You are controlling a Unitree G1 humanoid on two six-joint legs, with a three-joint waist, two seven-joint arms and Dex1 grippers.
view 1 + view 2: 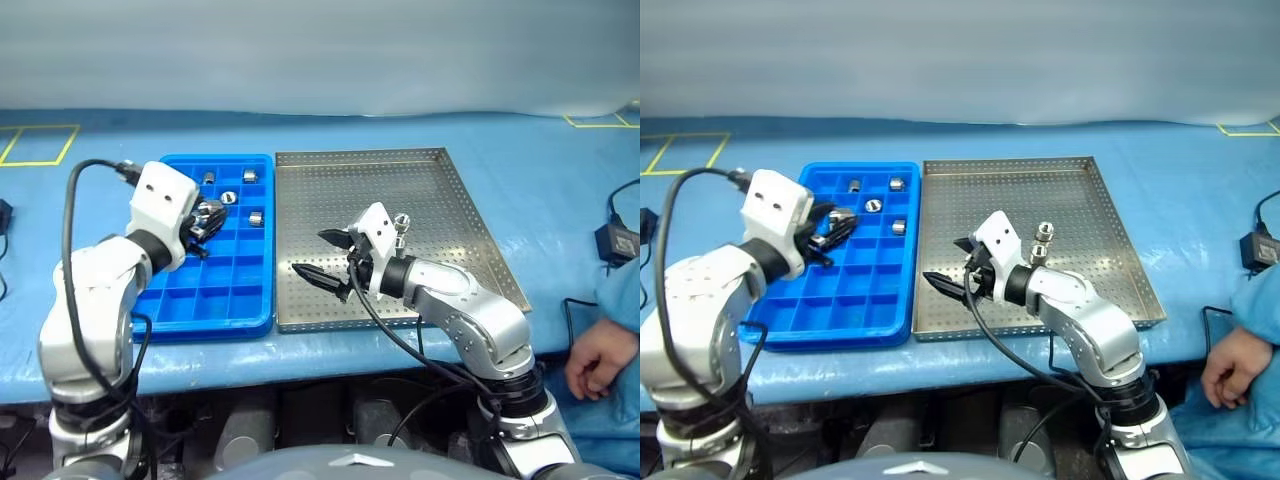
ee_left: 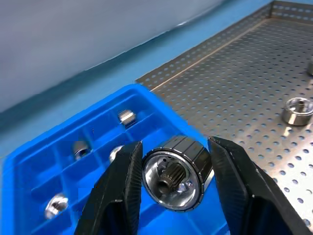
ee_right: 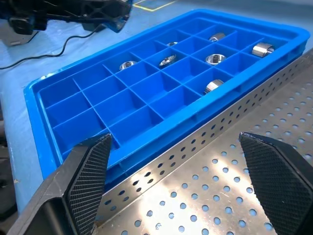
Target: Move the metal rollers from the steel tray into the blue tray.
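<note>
Steel tray [image 1: 450, 215] sits touching the blue tray [image 1: 225, 315]; two metal rollers [image 1: 1042, 238] remain on it behind our right gripper [image 1: 325, 258], fingers wide apart. Left gripper [image 2: 171, 191] is clamped on a roller [image 2: 177, 171] over the blue tray. A person's hand [image 1: 598, 358] rests at the table edge; the right wrist view shows seven rollers in compartments

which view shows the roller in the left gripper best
The left wrist view: the roller sits large between the two black fingers, its bore and splined centre facing the camera. In both eye views it is a small shiny glint at the left gripper over the blue tray.
</note>
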